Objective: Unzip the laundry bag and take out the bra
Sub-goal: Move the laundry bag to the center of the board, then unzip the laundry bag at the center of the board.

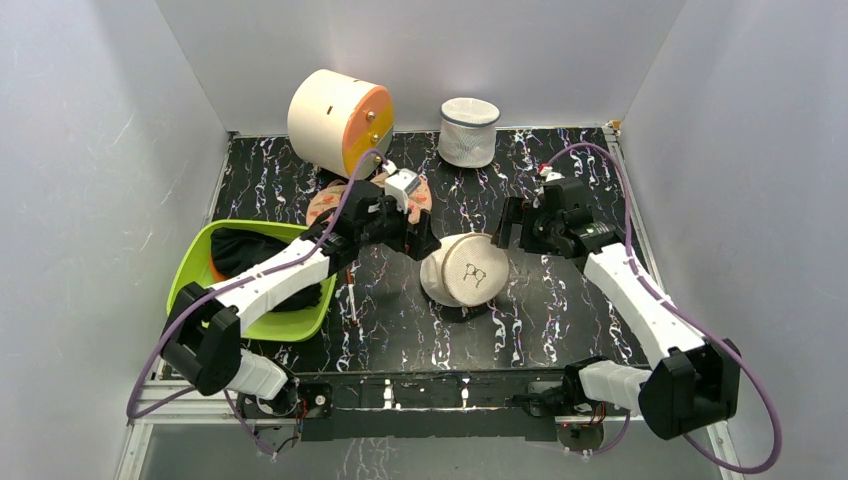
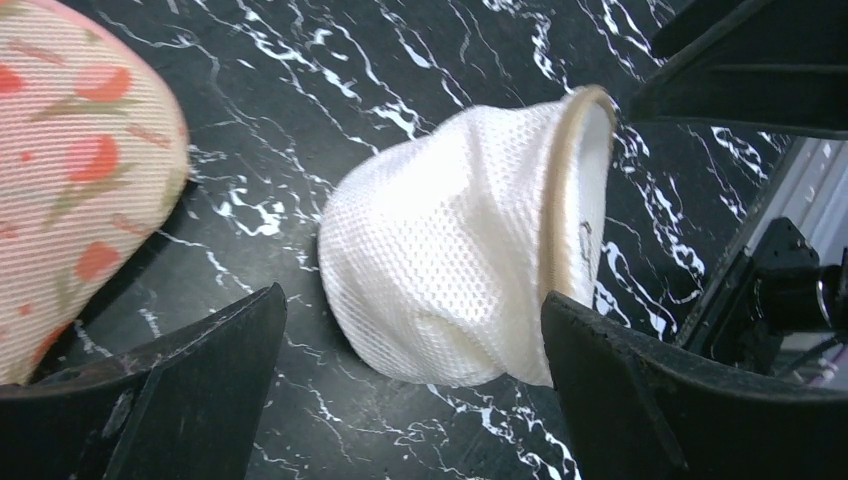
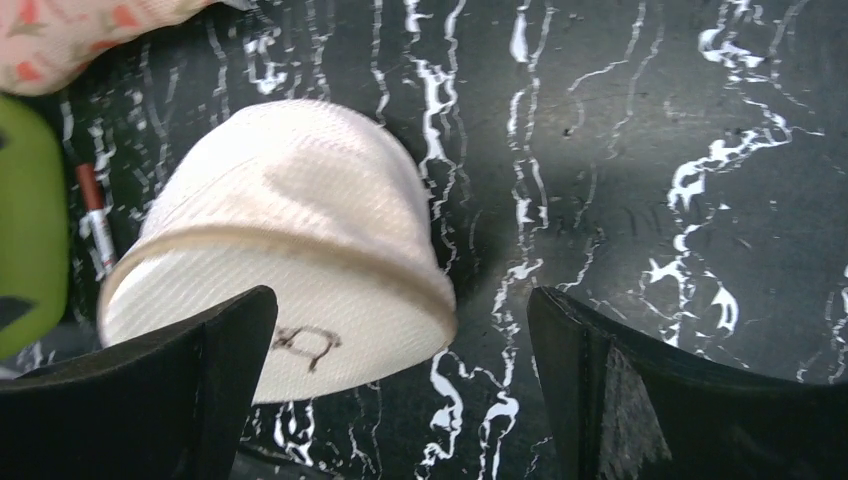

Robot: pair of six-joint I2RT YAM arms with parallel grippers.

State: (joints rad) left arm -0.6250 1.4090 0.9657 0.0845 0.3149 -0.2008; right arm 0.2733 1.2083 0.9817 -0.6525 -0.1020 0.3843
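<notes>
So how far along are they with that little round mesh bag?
Nothing looks done yet. The laundry bag lies on the table, its tan zip trim apparently shut, and no bra shows. In hand: the left arm and right arm sit either side of it, jaws open, holding nothing. Left: unzip, pull the bra out.

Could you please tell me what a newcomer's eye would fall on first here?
At the centre, the cream mesh laundry bag lies on its side between the left end effector and the right end effector, both open. At the left a lime-green tub holds a black garment; a cream drum with an orange face stands at the back.
</notes>
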